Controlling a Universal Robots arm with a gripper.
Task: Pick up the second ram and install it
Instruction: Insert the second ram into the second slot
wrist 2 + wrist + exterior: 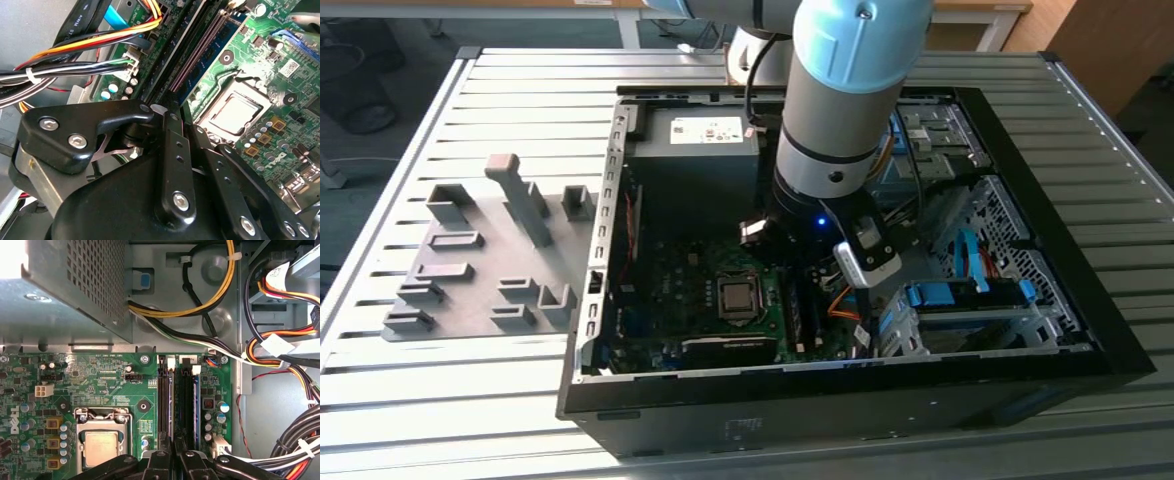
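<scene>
your gripper (172, 460) looks closed on the second ram (196, 405) over its slot (186, 400); keep it square, press evenly.

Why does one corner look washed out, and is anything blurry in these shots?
In the first wrist view, glare bleaches a corner of the metal power supply box. In the second wrist view, the tool sits close to the lens and looks soft, while the motherboard is bright. In the exterior view, sunlight stripes the slatted table.

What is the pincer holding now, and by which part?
A RAM stick, by its top edge; the pincer hangs low over the memory slots.
</scene>
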